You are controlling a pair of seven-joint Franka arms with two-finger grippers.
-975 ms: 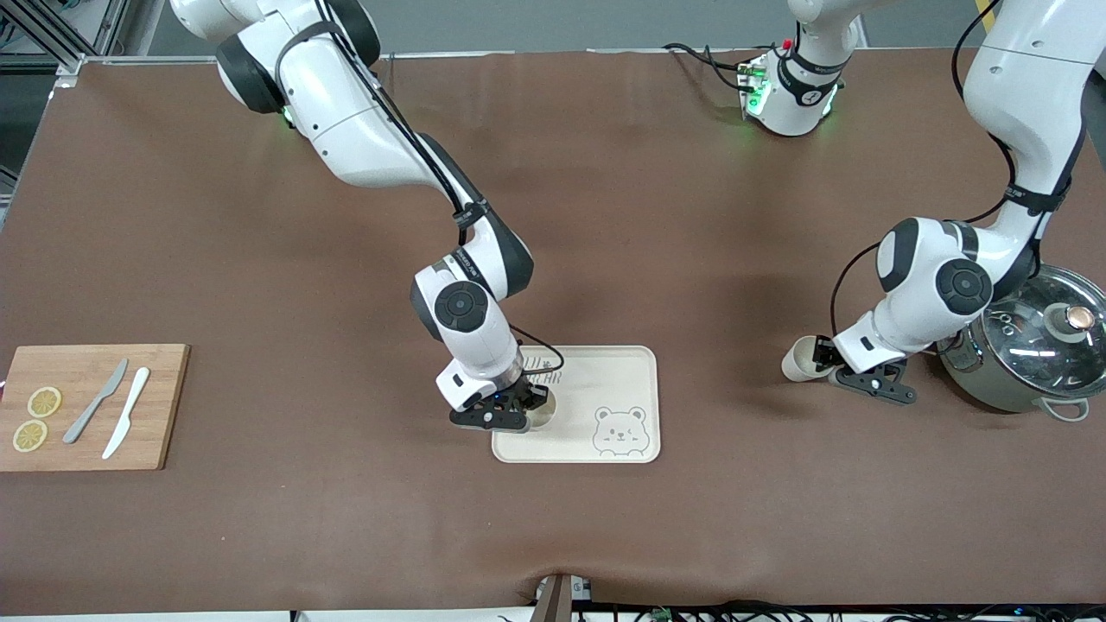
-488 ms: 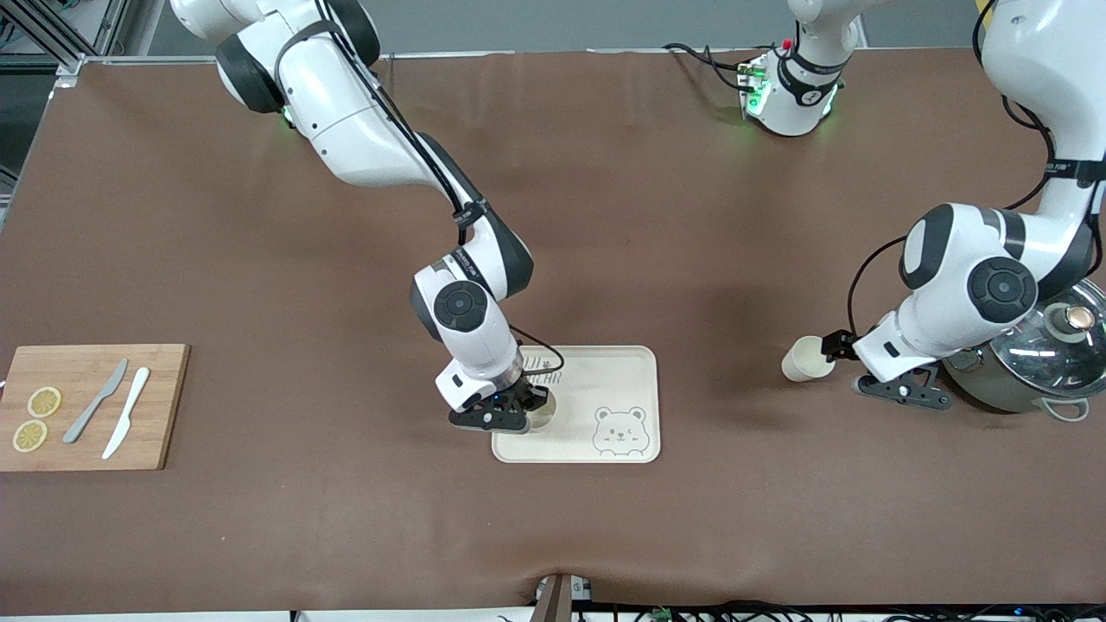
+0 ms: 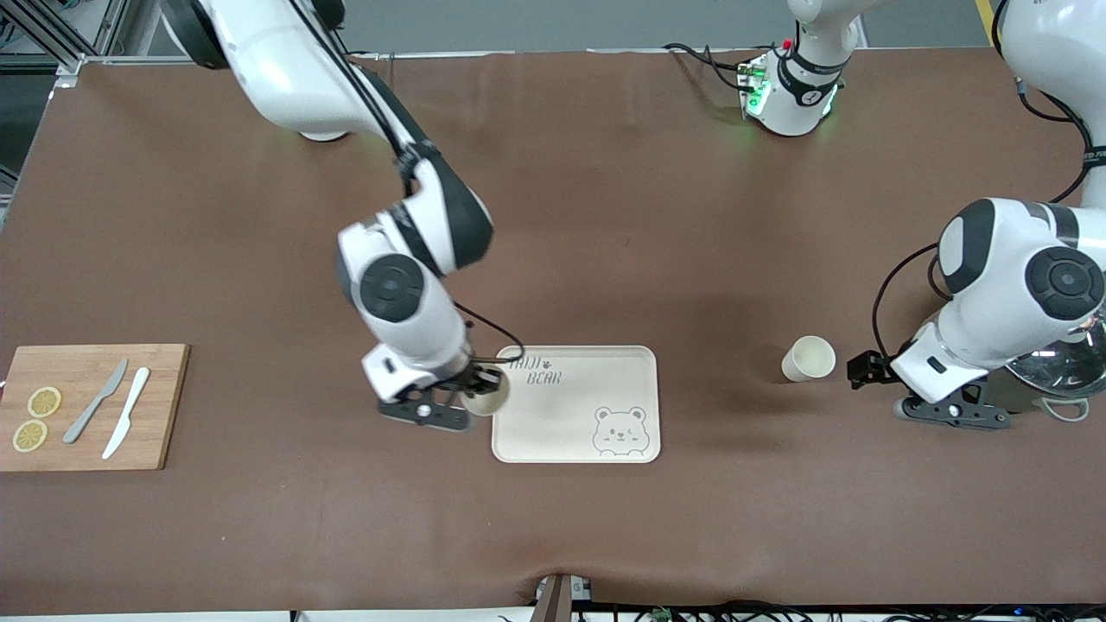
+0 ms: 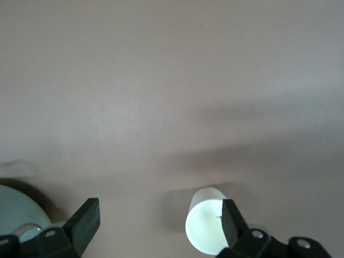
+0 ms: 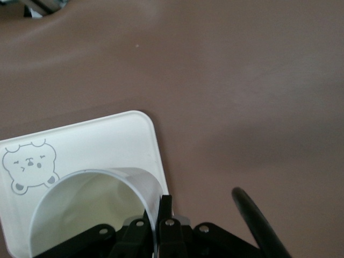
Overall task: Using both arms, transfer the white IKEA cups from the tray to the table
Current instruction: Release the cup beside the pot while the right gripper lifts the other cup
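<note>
Right gripper (image 3: 462, 406): fingers pinched on the rim wall of a small cream-white handleless cup (image 3: 484, 399), held in the air over the edge of the cream bear-printed tray (image 3: 605, 380) at the right arm's end of that tray. In the right wrist view the cup's (image 5: 97, 207) rim sits clamped between the fingers, tray (image 5: 145, 134) beneath.

Left gripper (image 3: 929, 399): jaws spread wide, holding nothing. Second cream-white cup (image 3: 810, 358) stands upright on the brown table (image 3: 605, 216), near this gripper and apart from it, between the tray and the grey-green pot with glass lid (image 3: 1050, 371). In the left wrist view the cup (image 4: 204, 226) stands clear of the open fingers (image 4: 86, 220).
</note>
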